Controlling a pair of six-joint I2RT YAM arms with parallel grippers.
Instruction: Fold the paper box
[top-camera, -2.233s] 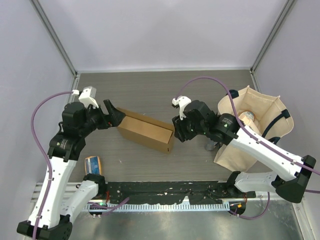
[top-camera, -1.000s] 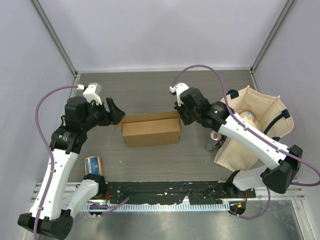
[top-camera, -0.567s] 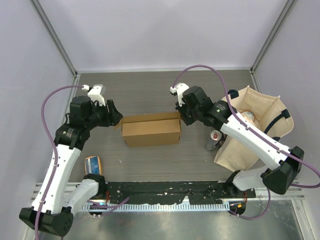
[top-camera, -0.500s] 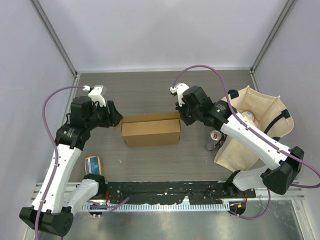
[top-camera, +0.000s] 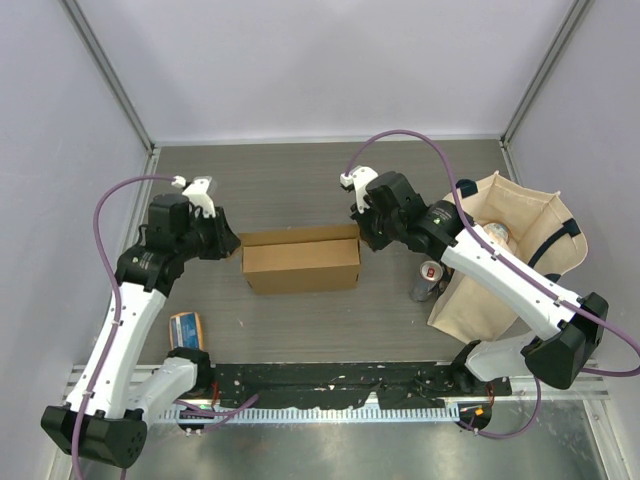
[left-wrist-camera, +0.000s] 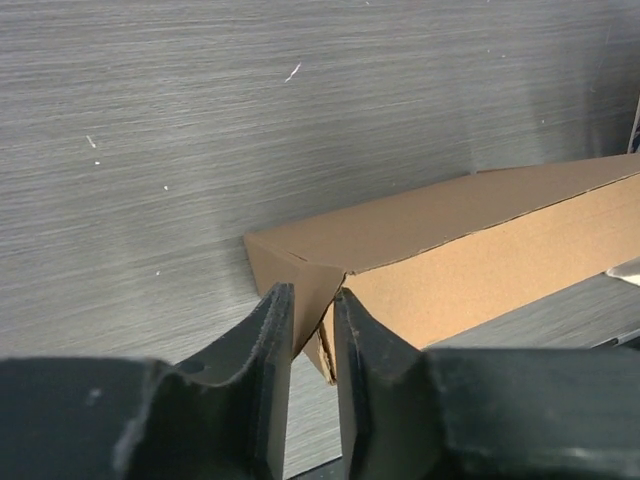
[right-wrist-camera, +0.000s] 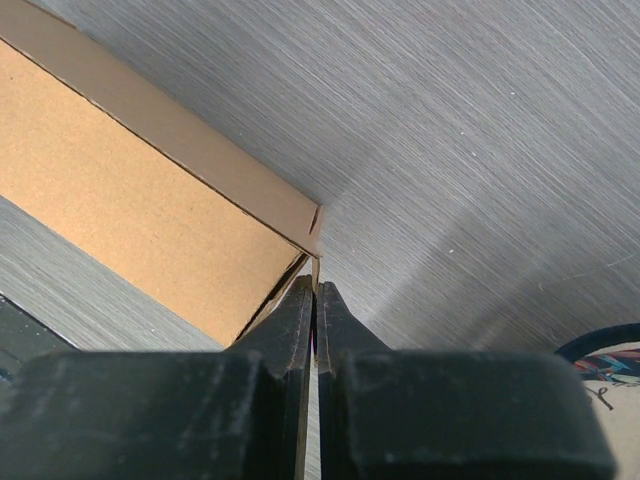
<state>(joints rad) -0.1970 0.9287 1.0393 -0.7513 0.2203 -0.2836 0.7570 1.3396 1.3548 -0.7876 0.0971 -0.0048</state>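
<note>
Paper box runs left-right; right end effector pinches it; left end effector unclear.

Paper box between the grippers is showing plain brown, unprinted. Table beneath them is reading grey with fine streaked grain. Left gripper and right gripper are showing black. Tote bag beyond the right gripper is showing beige with dark handles. Packet on the near side of the left gripper is showing orange and blue.

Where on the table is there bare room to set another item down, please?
The far strip of table behind the paper box is bare, as is the near patch between box and rail. Crowded: the right side, with tote bag and can.
</note>
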